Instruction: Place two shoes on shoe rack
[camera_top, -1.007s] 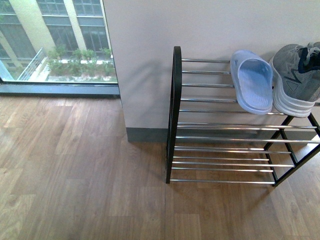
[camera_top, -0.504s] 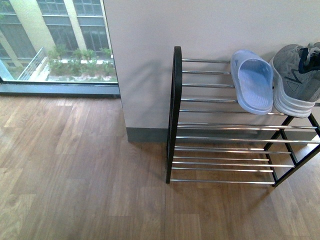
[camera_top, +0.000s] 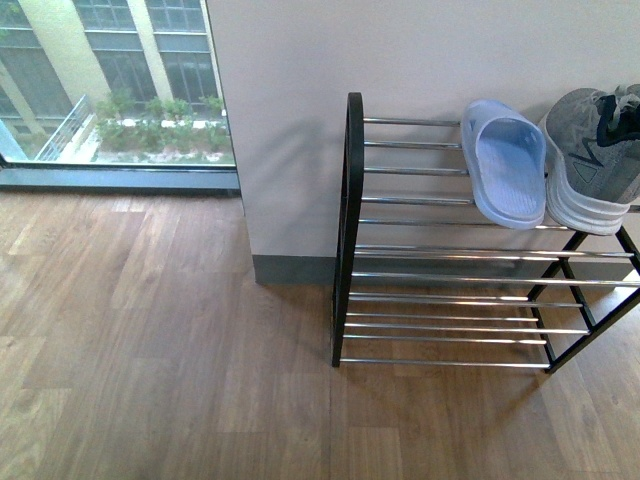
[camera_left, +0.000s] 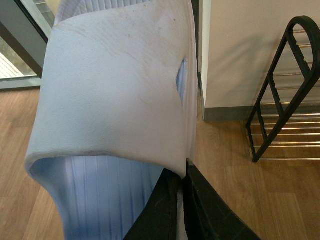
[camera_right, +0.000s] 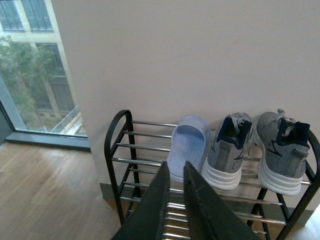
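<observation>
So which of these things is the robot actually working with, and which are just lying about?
Part of the job:
- grey sneakers, on the top shelf
- shoe rack
- held blue slipper, in the left end effector, apparently

Just there:
- second blue slipper, on the rack
- wooden floor
- window

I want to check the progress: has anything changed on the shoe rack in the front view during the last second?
No visible change. In the front view the light blue slipper and the grey sneaker lie on the top shelf of the shoe rack exactly as before, and neither arm appears there at any moment.
</observation>
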